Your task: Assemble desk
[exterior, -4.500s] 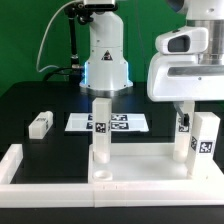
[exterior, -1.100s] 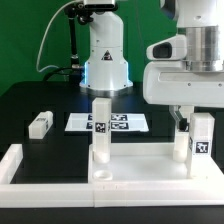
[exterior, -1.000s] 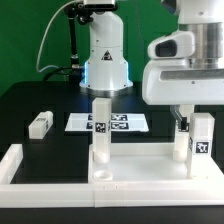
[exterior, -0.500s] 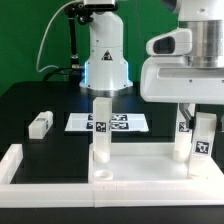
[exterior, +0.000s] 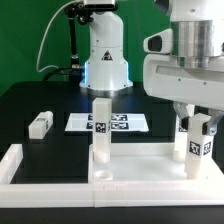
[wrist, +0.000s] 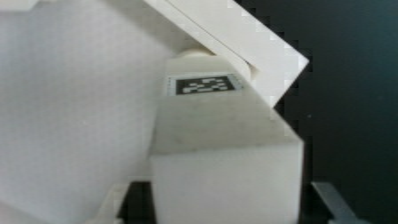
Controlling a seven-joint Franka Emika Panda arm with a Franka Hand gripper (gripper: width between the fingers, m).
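Note:
The white tabletop panel point(exterior: 140, 163) lies at the front of the table. One leg block point(exterior: 100, 135) stands upright at its corner on the exterior view's left. A second leg point(exterior: 183, 140) stands at its far corner on the exterior view's right. My gripper point(exterior: 201, 128) is shut on a third leg point(exterior: 203, 152), held upright on the panel's near corner on that side. In the wrist view this tagged leg point(wrist: 222, 150) fills the space between my gripper's point(wrist: 222, 205) two fingers, against the panel point(wrist: 71, 100). A fourth leg point(exterior: 40, 124) lies loose on the black table.
The marker board point(exterior: 125, 122) lies flat behind the panel. The low white border wall point(exterior: 15, 165) runs along the front and up the exterior view's left. The arm's white base point(exterior: 104, 55) stands at the back, with green backdrop behind.
My hand has turned about its upright axis with the leg in it. The held leg stands slightly lower on the panel than 4.5 s ago. Other parts have not moved.

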